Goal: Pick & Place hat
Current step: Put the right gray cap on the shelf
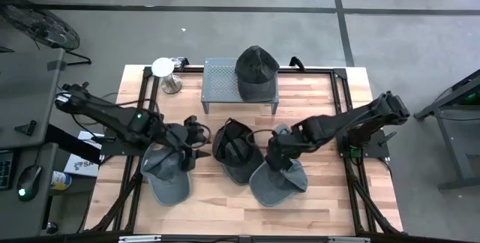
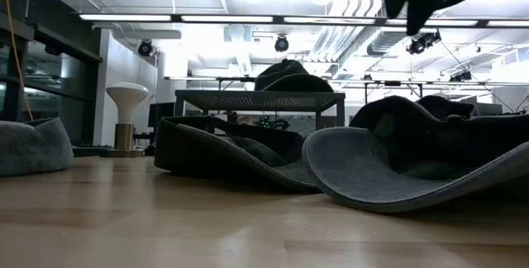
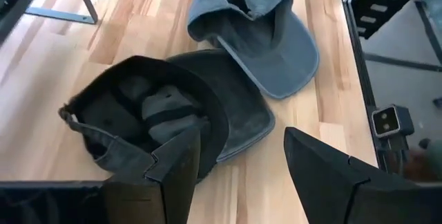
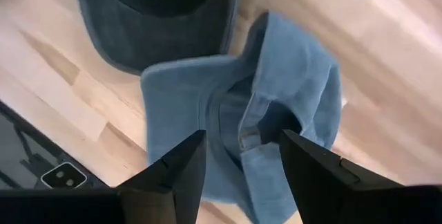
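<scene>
Four soft fabric caps show in the high view: a dark grey cap (image 1: 256, 70) sits crown-up on a perforated grey metal stand (image 1: 219, 84) at the far side of the wooden surface (image 1: 315, 205), and three lie on the wood nearer the front. A grey-blue cap (image 1: 166, 175) lies at the left, a black upturned cap (image 1: 234, 149) in the middle, and a blue-grey upturned cap (image 1: 279, 179) at the right, its brim just beside the black one's. Left hand (image 1: 201, 144) hovers between the grey-blue and black caps, fingers apart, holding nothing. Right hand (image 1: 271, 153) hangs above the blue-grey cap, fingers apart and empty. A white mushroom-shaped lamp (image 1: 163, 69) stands beside the stand.
</scene>
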Motion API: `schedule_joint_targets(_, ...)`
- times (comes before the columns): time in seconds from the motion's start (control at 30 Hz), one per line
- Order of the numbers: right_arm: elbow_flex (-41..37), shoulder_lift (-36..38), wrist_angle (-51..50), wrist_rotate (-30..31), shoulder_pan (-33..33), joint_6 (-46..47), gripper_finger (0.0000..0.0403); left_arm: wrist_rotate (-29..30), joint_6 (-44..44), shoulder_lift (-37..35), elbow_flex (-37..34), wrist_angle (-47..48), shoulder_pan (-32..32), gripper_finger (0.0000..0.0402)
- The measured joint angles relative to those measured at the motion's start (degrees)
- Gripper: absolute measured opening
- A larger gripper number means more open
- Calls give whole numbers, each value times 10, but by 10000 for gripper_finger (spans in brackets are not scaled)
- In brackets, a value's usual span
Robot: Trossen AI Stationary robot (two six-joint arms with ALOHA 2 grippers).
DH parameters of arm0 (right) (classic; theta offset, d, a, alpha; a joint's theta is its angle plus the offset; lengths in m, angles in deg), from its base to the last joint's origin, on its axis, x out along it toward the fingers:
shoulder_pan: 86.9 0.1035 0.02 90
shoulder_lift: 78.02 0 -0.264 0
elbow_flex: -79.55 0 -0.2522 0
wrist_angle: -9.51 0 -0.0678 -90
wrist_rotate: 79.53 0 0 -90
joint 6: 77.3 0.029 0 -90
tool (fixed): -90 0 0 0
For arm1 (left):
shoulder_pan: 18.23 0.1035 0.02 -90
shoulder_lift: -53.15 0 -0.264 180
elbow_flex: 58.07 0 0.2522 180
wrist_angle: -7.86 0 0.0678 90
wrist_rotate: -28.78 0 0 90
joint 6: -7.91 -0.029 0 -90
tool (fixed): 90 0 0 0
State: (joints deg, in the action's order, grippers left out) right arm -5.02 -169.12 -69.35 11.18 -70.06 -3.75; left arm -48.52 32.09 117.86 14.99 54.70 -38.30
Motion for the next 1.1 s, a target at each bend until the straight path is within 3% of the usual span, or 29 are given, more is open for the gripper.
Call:
schedule_joint_targets(0.27, 0, -37, -26, 46, 38, 89, 176, 13, 39, 0, -49, -40, -18, 209)
schedule_joint_targets(0.43, 0, -43, -82, 82, 12, 96, 176, 14, 46, 0, -56, -47, -18, 209)
schedule_joint_targets(0.87, -1, -37, -108, 13, -103, -113, 176, 21, 51, 0, -56, -63, -18, 209)
schedule_joint_targets(1.1, -69, -27, -37, -51, -139, -187, 176, 21, 55, 0, -56, -61, -18, 209)
